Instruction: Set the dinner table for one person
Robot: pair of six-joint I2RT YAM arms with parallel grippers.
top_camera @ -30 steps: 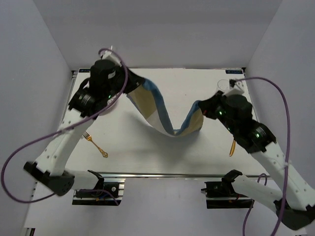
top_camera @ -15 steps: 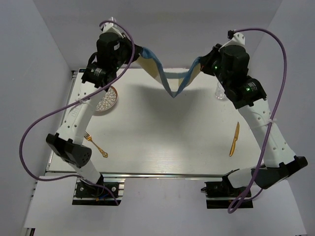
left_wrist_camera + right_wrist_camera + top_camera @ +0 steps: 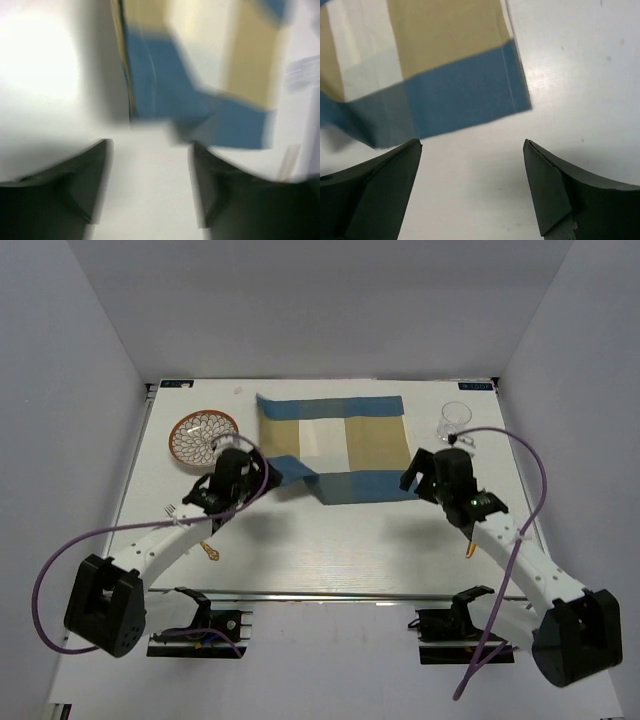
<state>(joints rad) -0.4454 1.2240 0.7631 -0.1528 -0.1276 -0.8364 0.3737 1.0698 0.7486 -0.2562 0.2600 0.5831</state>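
The blue-and-tan placemat point(image 3: 330, 445) lies spread on the far middle of the white dinner table point(image 3: 350, 540). Its near-left corner is folded and rumpled. My left gripper point(image 3: 262, 472) sits low at that folded corner, open and empty. In the blurred left wrist view the placemat point(image 3: 165, 100) lies just beyond my open left gripper point(image 3: 150, 150). My right gripper point(image 3: 408, 480) is at the near-right corner, also open. In the right wrist view the placemat's blue edge point(image 3: 460, 95) lies flat ahead of my right gripper point(image 3: 472, 145), with bare table between the fingers point(image 3: 555, 185).
A patterned round plate point(image 3: 203, 433) sits at the far left and a clear glass point(image 3: 455, 420) at the far right. A gold fork point(image 3: 210, 552) lies near the left arm. A gold knife point(image 3: 468, 545) is partly under the right arm.
Both arms dropped from high above the table to a short way above it. The placemat, which hung sagging between the shut grippers, now lies on the table, and both grippers have opened and let go.
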